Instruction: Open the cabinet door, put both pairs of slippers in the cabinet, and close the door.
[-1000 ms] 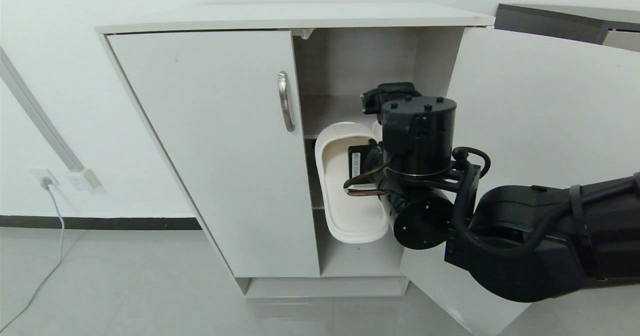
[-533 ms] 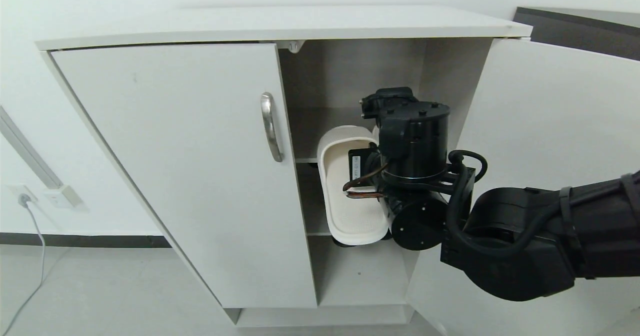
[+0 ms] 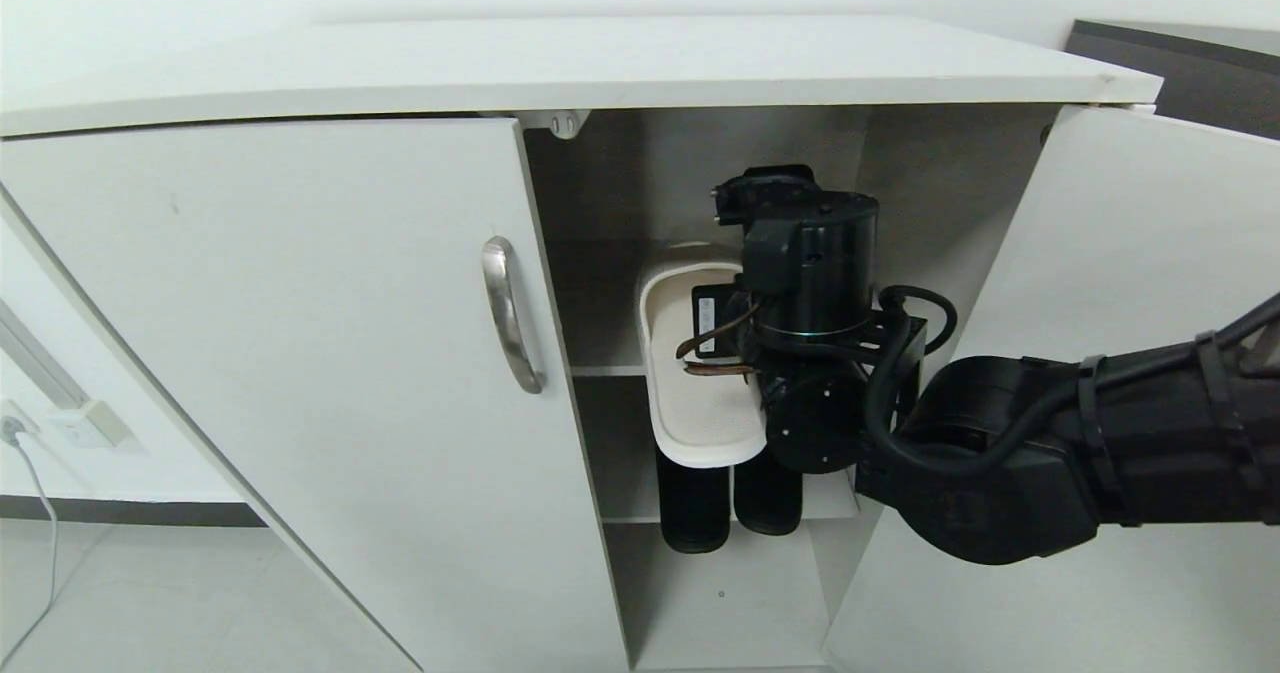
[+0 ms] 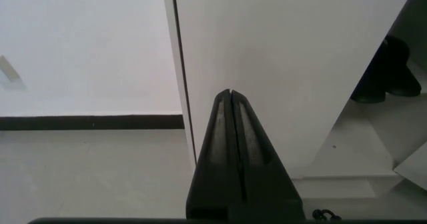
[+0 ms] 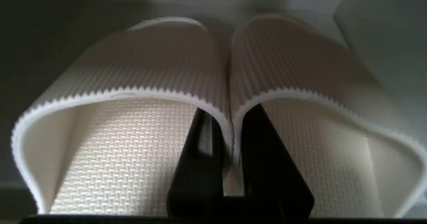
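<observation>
R claw [image 5: 230, 151] clamped on white slippers [image 3: 700, 418], pushing into cabinet [image 3: 600, 63].
I pinch the pair by its two inner strap walls. Since a sec ago I've rolled closer, and the toes reach farther past the upper shelf [image 3: 605, 371] front edge. Heels overhang, so not set down yet. Black slippers [image 3: 695, 513] sit on lower shelf [image 3: 630, 520], half hidden. L claw [image 4: 229, 117] closed, empty. Can't tell if soles touch shelf.

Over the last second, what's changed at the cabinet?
The head camera closed in. The right gripper also pushed the white slippers farther in, and the black slippers below are more in view. Unchanged: its grip, the left door shut, the right door open.
</observation>
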